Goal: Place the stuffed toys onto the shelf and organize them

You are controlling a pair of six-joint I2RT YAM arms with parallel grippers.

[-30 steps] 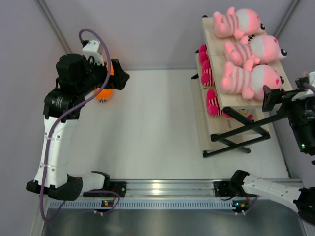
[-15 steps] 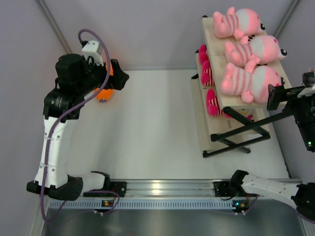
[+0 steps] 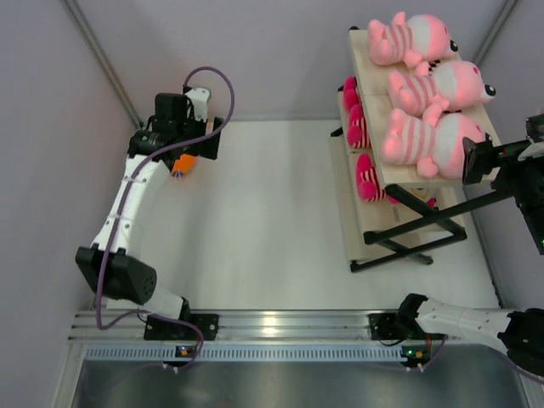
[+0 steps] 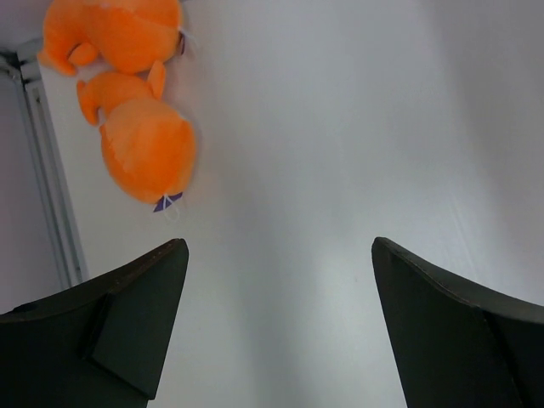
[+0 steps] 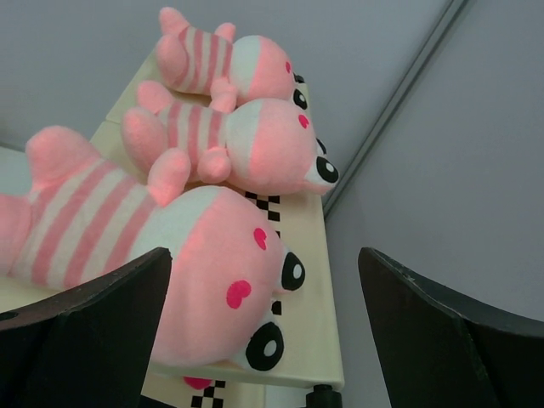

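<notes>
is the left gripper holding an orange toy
No, the left gripper is open and empty; the orange toys lie apart from it.

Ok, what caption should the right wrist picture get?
Three striped pink toys lie on the shelf, framed by the open right gripper.

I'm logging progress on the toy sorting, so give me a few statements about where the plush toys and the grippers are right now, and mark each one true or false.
1. Three pale-pink striped toys lie on the top board of the shelf. True.
2. The left gripper is shut on an orange toy. False: it is open and empty, with two orange toys lying on the table ahead of it.
3. The hot-pink toys lie on the table. False: they sit on a lower board of the shelf.
4. The right gripper is open and holds nothing. True.
</notes>
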